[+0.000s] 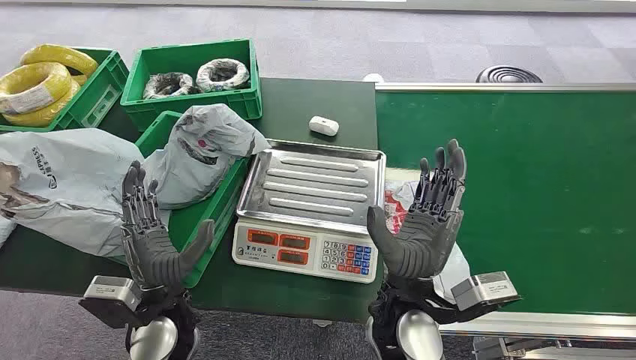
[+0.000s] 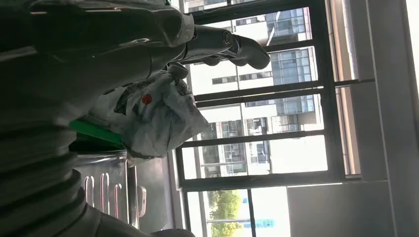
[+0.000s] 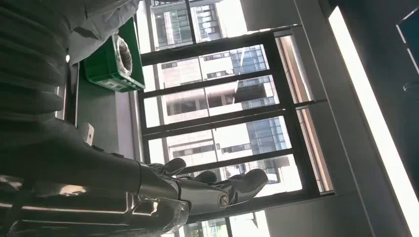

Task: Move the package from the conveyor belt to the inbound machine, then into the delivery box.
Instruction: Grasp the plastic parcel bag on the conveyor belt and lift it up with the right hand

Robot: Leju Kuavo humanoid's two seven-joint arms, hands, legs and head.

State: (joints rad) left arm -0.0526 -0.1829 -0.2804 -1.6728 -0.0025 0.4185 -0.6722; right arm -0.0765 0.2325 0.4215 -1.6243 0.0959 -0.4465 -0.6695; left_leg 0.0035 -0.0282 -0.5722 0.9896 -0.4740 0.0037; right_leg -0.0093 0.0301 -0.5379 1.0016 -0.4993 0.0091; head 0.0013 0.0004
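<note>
green conveyor belt [image 1: 517,195] right, grey package [image 1: 199,154] with red mark lying in green delivery box [image 1: 196,225] left of scale [image 1: 307,214]. big grey bag [image 1: 60,184] reads "express". left hand [image 1: 154,236], right hand [image 1: 427,221] raised, fingers spread, empty.

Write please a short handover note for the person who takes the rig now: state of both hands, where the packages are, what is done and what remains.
Left hand: open, raised, fingers apart, holds nothing.
Right hand: open, raised, holds nothing.
Scale: tray bare, no package on it.
White package with red print: lies at the conveyor belt's edge, partly hidden behind the right hand.
Grey package: sits in the green box left of the scale; looks delivered.
Large grey bag: lies left of that box.
Left to do: pick the white package, put it on the scale, then into the box.
</note>
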